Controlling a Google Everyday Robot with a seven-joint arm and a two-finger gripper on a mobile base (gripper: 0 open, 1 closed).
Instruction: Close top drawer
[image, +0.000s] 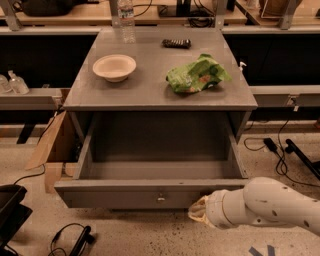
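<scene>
Entry: top drawer, standing open below the front edge of the table; gripper low at its front panel.
We record only gray floor and walls inside the drawer, and a small metal knob mid-panel. The gripper sits just beside the panel's right end, under the table's front-right corner; it is shut. On top: tan bowl near the left edge, only its own inner surface showing; crumpled green bag near the right edge; water bottle at the back-left corner; dark bar by the back edge.
</scene>
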